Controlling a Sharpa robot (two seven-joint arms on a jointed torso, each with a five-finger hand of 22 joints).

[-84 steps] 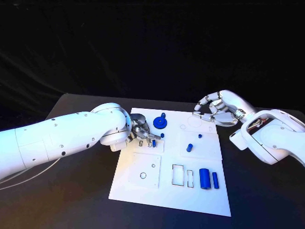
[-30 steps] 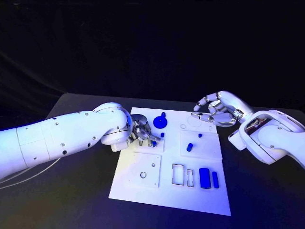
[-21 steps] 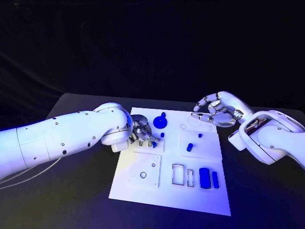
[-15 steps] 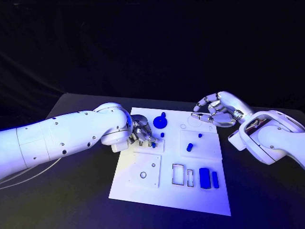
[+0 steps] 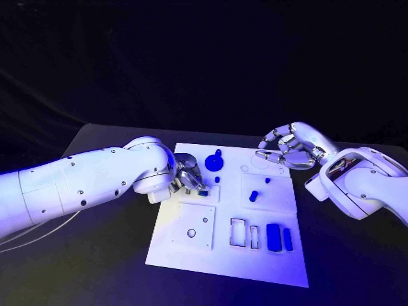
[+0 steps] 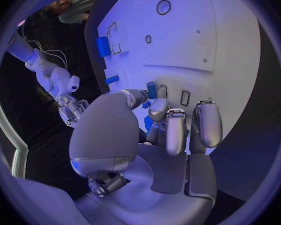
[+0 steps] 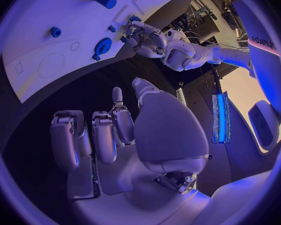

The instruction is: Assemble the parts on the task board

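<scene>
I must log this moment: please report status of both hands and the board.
Left hand on task board, fingers at a small blue part. Right hand empty, fingers curled, over board's far corner. Nothing in the way.

Left arm: the white, smooth-shelled left arm point(image 5: 75, 185) comes in low from the robot's left and bends at the wrist toward the middle.
Left hand: the silver many-fingered left hand point(image 5: 187, 176) points downward, fingers curled close together; in the left wrist view the fingertips point(image 6: 178, 122) bunch in front of the palm and pinch a small blue piece point(image 6: 152, 89).
Right arm: the white right arm point(image 5: 374, 188) reaches in from the robot's right, forearm raised.
Right hand: the silver many-fingered right hand point(image 5: 289, 146) hangs in the air, fingers curled inward and apart, thumb near the fingertips, nothing in it.
</scene>
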